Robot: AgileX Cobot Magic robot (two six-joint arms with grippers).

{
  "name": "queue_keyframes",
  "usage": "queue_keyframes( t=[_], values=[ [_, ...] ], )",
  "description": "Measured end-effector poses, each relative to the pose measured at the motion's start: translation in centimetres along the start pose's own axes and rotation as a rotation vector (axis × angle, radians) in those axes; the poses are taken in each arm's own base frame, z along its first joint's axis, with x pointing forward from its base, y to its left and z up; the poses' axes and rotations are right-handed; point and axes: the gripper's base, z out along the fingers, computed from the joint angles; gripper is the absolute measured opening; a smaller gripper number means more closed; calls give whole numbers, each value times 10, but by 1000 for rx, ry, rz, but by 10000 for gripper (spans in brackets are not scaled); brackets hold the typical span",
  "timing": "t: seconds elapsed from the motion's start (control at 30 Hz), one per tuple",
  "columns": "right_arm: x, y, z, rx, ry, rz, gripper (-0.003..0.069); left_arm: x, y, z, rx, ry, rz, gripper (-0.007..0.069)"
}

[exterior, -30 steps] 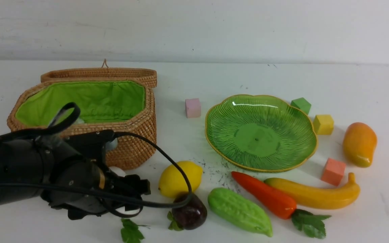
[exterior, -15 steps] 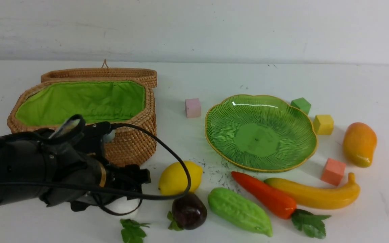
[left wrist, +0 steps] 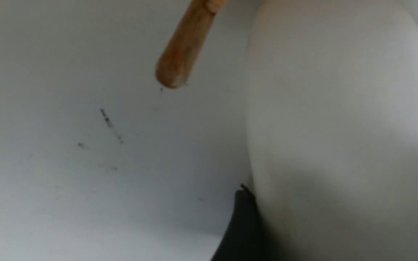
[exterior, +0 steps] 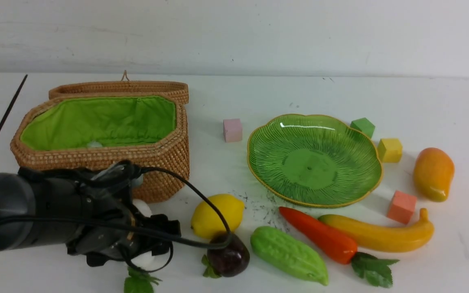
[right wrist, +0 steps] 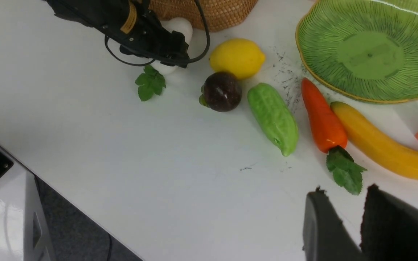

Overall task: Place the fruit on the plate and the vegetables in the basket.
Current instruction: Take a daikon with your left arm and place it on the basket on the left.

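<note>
My left gripper (exterior: 153, 238) lies low in front of the basket (exterior: 161, 162), open around the white radish (exterior: 141, 207). The radish's green leaves (exterior: 139, 283) trail on the table. In the left wrist view the radish (left wrist: 339, 127) fills the picture beside one black finger (left wrist: 243, 224). The lemon (exterior: 217, 215), purple fruit (exterior: 228, 254), bumpy gourd (exterior: 289, 254), carrot (exterior: 320, 235) and banana (exterior: 381, 235) lie in front of the empty green plate (exterior: 314, 162). The mango (exterior: 433, 173) lies at its right. My right gripper (right wrist: 345, 190) hangs empty above the table near the carrot's leaves (right wrist: 345, 172), fingers close together.
Foam cubes stand around the plate: pink (exterior: 232, 130), green (exterior: 362, 126), yellow (exterior: 389, 149), orange-pink (exterior: 401, 206). The basket's lid (exterior: 120, 87) lies open behind it. The left arm's cable (exterior: 202, 199) loops over the lemon and purple fruit. The table's front edge shows in the right wrist view (right wrist: 85, 214).
My left arm has sunk lower in front of the basket and turned. The radish's leaves have slid left with it. The other objects have not moved.
</note>
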Motion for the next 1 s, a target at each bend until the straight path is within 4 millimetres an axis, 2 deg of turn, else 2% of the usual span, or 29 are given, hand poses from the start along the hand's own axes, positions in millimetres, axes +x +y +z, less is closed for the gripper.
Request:
queue_keyframes(
  t=[0.27, 0.43, 0.63, 0.7, 0.73, 0.9, 0.93, 1.0],
  values=[
    [0, 0, 0, 0, 0, -1, 181, 0, 3, -2, -42, 18, -6, 526],
    [0, 0, 0, 0, 0, -3, 181, 2, 10, -15, -102, 41, -22, 526],
    [0, 0, 0, 0, 0, -3, 181, -3, 17, -57, -106, 11, 0, 526],
    [0, 0, 0, 0, 0, -3, 181, -3, 20, -77, -84, 3, 47, 526],
    [0, 0, 0, 0, 0, -3, 181, -2, 20, -79, -85, 6, 53, 526],
    [0, 0, 0, 0, -1, -3, 183, -8, 23, -131, 3, -106, 377, 526],
    [0, 0, 0, 1, -2, -3, 183, -14, 21, -144, 17, -164, 494, 526],
    [-1, 0, 0, 2, -8, -3, 183, -28, 17, -164, 28, -264, 617, 526]
  ],
)
